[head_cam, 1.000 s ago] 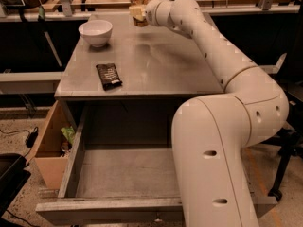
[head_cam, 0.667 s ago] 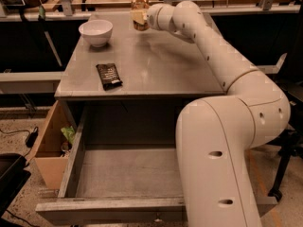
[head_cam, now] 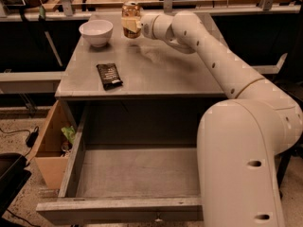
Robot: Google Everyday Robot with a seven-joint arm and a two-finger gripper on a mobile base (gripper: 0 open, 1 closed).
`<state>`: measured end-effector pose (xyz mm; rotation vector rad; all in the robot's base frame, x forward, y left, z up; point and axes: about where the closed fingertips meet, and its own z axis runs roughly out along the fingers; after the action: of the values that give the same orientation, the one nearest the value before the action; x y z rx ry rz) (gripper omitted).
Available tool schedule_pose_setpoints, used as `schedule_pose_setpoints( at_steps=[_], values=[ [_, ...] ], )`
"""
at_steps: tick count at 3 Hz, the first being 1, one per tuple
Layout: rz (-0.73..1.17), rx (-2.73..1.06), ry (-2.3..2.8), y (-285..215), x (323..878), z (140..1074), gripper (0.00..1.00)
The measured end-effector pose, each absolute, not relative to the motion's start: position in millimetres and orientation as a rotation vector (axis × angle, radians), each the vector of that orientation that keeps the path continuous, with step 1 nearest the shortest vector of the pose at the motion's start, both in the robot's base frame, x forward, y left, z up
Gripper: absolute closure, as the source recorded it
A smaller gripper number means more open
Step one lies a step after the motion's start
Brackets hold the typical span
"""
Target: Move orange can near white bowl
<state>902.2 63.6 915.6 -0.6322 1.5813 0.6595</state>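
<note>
The orange can [head_cam: 131, 18], golden-orange with a silver top, is upright in my gripper [head_cam: 133, 25] at the far middle of the grey table [head_cam: 156, 74]. The gripper is shut on the can, which hangs just above the tabletop. The white bowl [head_cam: 96, 32] stands on the table's far left corner, a short gap to the left of the can. My white arm reaches in from the right foreground across the table.
A flat dark snack packet [head_cam: 109, 75] lies on the table's left front part. An open empty drawer [head_cam: 137, 174] juts out under the table's front edge. A cardboard box [head_cam: 52, 145] stands on the floor at the left. Benches with clutter stand behind.
My gripper has carried the can to the left, closer to the white bowl. The bowl and the snack packet have not moved.
</note>
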Motion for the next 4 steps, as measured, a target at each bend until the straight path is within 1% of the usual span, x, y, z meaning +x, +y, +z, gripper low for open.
schedule_pose_setpoints(
  at_steps=[1,2,4],
  values=[
    [0.662,-0.693,1.583,79.4,884.8,904.2,1.0],
    [0.664,-0.707,1.586,84.8,881.7,900.0,0.86],
    [0.672,-0.712,1.587,91.2,881.0,898.0,0.39]
  ],
)
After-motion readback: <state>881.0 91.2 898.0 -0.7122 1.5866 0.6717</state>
